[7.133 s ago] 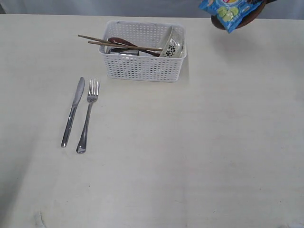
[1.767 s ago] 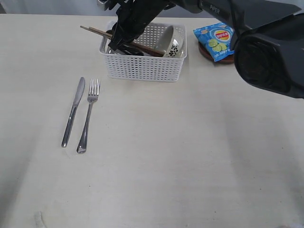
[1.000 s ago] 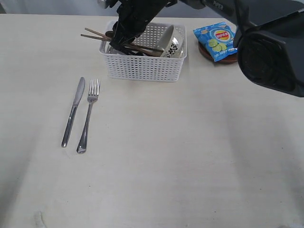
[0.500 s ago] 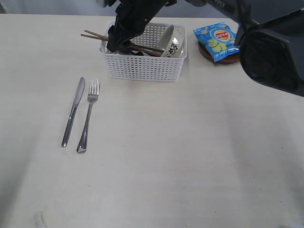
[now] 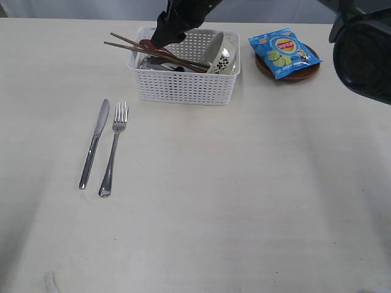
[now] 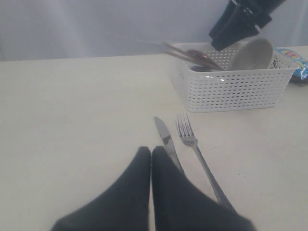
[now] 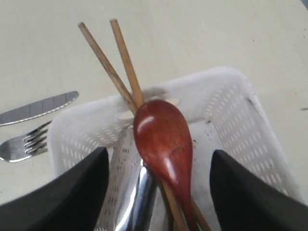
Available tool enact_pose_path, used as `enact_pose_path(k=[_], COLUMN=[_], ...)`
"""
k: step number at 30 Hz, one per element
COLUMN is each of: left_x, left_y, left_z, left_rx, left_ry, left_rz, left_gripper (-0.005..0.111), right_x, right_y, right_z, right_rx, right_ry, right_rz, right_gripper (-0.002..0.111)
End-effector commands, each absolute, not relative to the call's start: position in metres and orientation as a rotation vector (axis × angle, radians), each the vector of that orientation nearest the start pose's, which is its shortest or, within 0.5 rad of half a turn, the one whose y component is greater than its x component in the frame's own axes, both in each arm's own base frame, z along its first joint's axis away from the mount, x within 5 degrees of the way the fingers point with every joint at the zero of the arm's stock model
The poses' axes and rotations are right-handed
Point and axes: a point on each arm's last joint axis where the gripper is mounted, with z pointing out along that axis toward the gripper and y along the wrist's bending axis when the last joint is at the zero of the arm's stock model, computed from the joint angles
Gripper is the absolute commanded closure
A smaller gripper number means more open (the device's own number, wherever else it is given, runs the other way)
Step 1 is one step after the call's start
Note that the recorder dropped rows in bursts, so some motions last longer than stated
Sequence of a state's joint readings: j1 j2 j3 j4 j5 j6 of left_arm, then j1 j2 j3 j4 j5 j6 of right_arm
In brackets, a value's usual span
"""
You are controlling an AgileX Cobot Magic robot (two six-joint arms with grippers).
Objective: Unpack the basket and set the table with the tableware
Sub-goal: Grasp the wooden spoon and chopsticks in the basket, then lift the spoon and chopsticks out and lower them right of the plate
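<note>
Right pincer (image 7: 159,154) spread wide, empty, hovering over the basket (image 7: 240,120). Red spoon (image 7: 163,134) lies directly below, between its fingers, not gripped, resting on two chopsticks (image 7: 122,67). Left pincer (image 6: 150,153) pressed closed, empty; knife (image 6: 166,142) and fork (image 6: 190,137) just ahead on the counter (image 6: 72,106).

Exterior: bright, even, diffuse light, table (image 5: 244,201) nearly washed out, only soft shadows right of the basket (image 5: 183,85) and in the lower-left corner. Left wrist: hazy, low contrast, left fingers (image 6: 139,192) out of focus. Right wrist: spoon (image 7: 163,139) sharp with a small glare spot, right fingers (image 7: 62,192) dark and blurred.
</note>
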State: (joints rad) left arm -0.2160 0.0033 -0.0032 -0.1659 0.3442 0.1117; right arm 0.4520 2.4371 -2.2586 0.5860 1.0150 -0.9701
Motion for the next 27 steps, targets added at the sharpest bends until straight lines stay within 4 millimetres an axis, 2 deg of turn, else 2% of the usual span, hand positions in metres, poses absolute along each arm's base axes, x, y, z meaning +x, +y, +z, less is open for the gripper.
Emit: enact_pose_path(k=[1,5,8,14,17,21,24,27], left_x=[0.051,0.051,0.051,0.051,0.051,0.051,0.051,0.051], left_y=[-0.017,-0.017,-0.017,-0.017,-0.017,-0.017,-0.017,-0.017], left_z=[0.183,0.183,0.183,0.183,0.183,0.183,0.183,0.183], left_rx=[0.202,0.202,0.202,0.202,0.202,0.202,0.202,0.202], left_ry=[1.817,1.817,1.817,1.817,1.817,1.817,1.817,1.817], left_rz=[-0.237,-0.237,-0.237,-0.237,-0.237,-0.237,-0.237,-0.237], left_gripper=[0.107,0.107,0.107,0.107,0.107,0.107,0.107,0.107], right_x=[0.464,0.467,0.468,0.478,0.48,0.479,0.479,0.48], right_y=[0.274,0.272,0.278,0.279,0.279,0.281,0.281,0.279], right_z=[0.203,0.174,0.165,0.157,0.154,0.148,0.15,0.156], right_rx=[-1.455,-1.485,-1.498,-1.415,-1.4,-1.388,-1.386,-1.366], right_ry=[1.998,2.041,1.983,1.954,1.956,1.968,1.967,1.96], right_rz=[0.569,0.592,0.651,0.59,0.585,0.619,0.627,0.642], right_gripper=[0.049,0.049,0.049,0.05,0.061,0.091,0.108,0.109])
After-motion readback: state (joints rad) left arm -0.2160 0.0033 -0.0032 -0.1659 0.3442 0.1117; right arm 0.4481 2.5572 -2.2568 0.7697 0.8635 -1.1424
